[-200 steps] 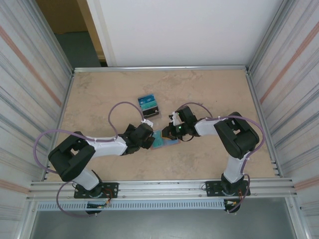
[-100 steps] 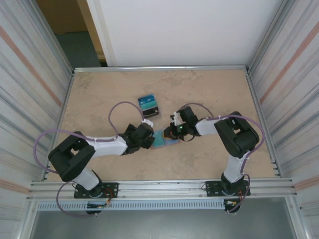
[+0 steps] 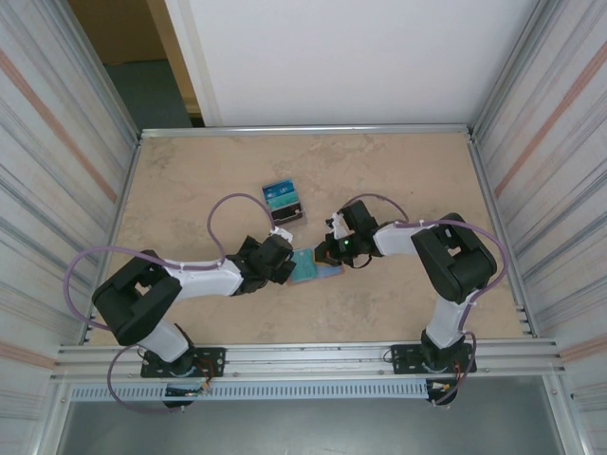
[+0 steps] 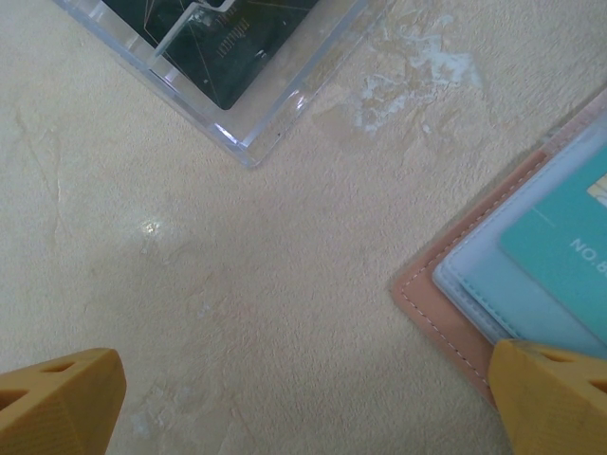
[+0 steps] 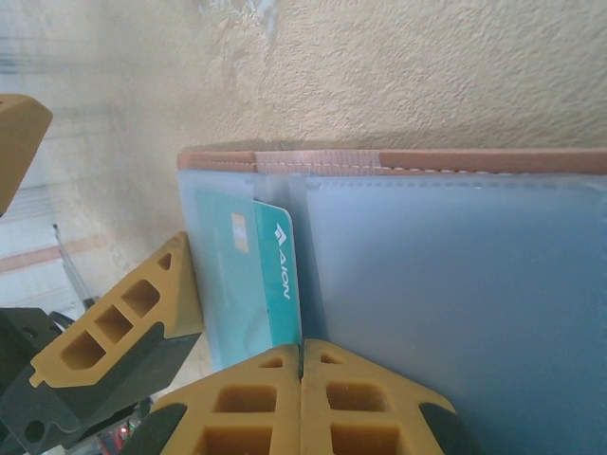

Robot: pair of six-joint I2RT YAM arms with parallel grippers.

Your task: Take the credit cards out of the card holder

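The salmon-pink card holder [image 3: 311,266] lies open on the table between both arms, light blue lining up. A teal credit card [image 5: 275,275] sticks partly out of its left pocket. My right gripper [image 5: 302,353] is shut, its tips down at the exposed edge of that card; I cannot tell whether the card is pinched. My left gripper [image 4: 303,408] is wide open and low over the table. One of its fingers [image 4: 555,398] rests on the holder's corner [image 4: 446,294], and the same finger [image 5: 123,332] is beside the card. In the top view the grippers [image 3: 285,261] [image 3: 329,254] flank the holder.
A clear acrylic stand [image 3: 283,201] with dark base and blue-teal cards stands just beyond the holder, its corner [image 4: 247,142] close to my left gripper. Metal rails edge the table on all sides, with ribbed walls left and right.
The right gripper's jaws closed the last small gap and its wrist shifted slightly. The left arm and the card holder stayed where they were.
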